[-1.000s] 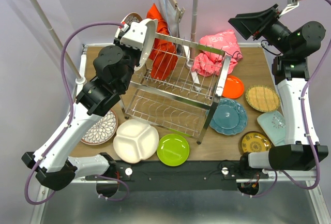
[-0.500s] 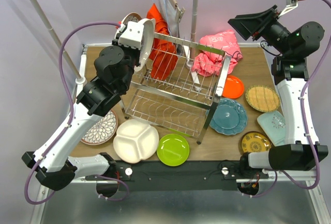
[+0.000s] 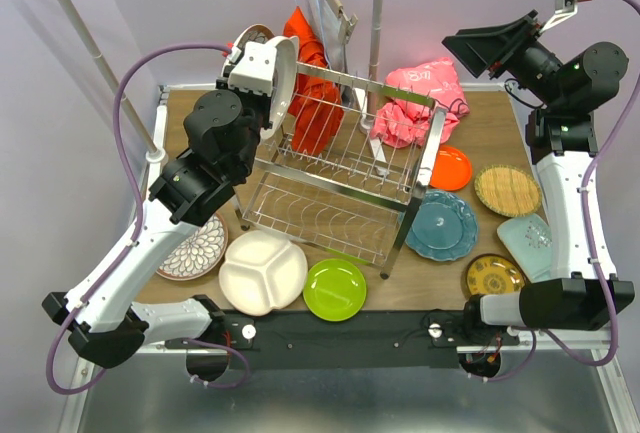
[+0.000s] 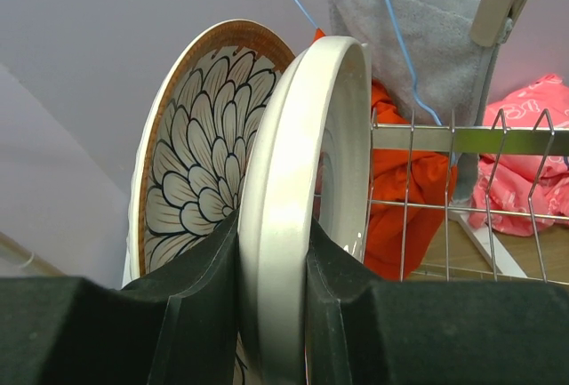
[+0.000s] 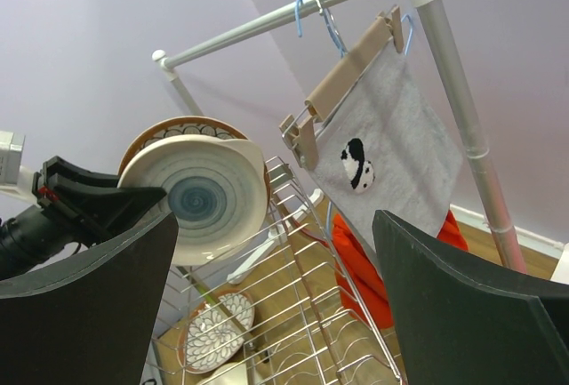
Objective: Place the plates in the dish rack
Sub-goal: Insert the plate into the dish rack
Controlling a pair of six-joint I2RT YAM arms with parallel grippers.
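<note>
Gripping a cream plate (image 4: 307, 109) by its rim, the left gripper (image 4: 272, 247) has its 2 black pads pressed on either face, so the jaws stand narrow around the edge. That plate is upright, raised at the far-left end of the dish rack (image 3: 372, 84), level with the top bar; whether it touches the wires I cannot tell. The right wrist view shows its face with a blue-grey spiral in the middle. Just behind it a second plate (image 4: 197, 158) with a dark petal pattern and a brown rim also stands on edge; what holds it up is hidden. The right gripper (image 5: 276, 225) is high at the far right, well apart from the rack, jaws spread wide with nothing between them. On the table (image 3: 490, 133) 8 more plates lie flat: a floral one (image 3: 192, 246), a white divided one (image 3: 262, 271) and a lime green one (image 3: 335, 289) near the rack's front, and to the right a teal one (image 3: 441, 225), an orange one (image 3: 451, 168), a woven-look yellow one (image 3: 507, 190), a pale aqua one (image 3: 527, 241) and a yellow patterned one (image 3: 493, 276). A red cloth (image 3: 310, 73) and a pink cloth (image 3: 418, 101) sit behind the rack.
</note>
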